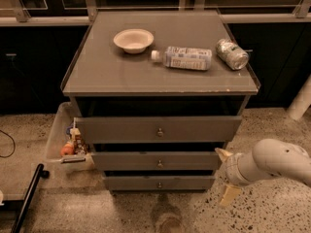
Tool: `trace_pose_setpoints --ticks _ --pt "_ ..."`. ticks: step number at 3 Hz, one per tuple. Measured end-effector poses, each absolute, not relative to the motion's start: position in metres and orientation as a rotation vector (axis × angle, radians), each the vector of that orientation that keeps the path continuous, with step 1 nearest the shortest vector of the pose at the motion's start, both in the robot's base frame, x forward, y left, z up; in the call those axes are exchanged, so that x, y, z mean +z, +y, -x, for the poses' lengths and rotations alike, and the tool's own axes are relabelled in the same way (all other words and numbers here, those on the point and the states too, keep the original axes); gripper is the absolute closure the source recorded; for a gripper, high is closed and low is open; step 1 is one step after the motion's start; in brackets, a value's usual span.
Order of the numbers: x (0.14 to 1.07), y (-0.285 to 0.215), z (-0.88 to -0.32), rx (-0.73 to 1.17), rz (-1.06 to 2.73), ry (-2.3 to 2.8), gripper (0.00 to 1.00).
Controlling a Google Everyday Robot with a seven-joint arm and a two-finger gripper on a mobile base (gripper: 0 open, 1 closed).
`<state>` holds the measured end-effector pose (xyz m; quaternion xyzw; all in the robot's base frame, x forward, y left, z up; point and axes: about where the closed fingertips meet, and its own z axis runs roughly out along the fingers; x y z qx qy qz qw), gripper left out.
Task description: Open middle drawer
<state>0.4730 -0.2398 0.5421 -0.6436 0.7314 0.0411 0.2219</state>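
Hovering low on the right, the claw [226,174] is empty with its two tan fingers apart, just beside the right end of the middle drawer [146,160]. That drawer sits between top drawer [121,129] and bottom drawer [136,182], set back behind the top one. On the table [102,72]: bowl [133,39], bottle [187,58] on its side, can [232,53].

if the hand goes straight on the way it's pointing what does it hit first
Hard to say: the hand, fingers open, is by the right end of the middle drawer, but depth is unclear, so it might hit that or pass in front and meet something else first.
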Motion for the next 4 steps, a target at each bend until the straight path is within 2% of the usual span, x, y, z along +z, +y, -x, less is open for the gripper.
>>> trace_pose_setpoints --ticks 2,4 --pt "0.527 -0.243 -0.483 0.064 1.736 1.979 0.0" --pt "0.502 -0.23 -0.506 0.124 1.719 1.899 0.0"
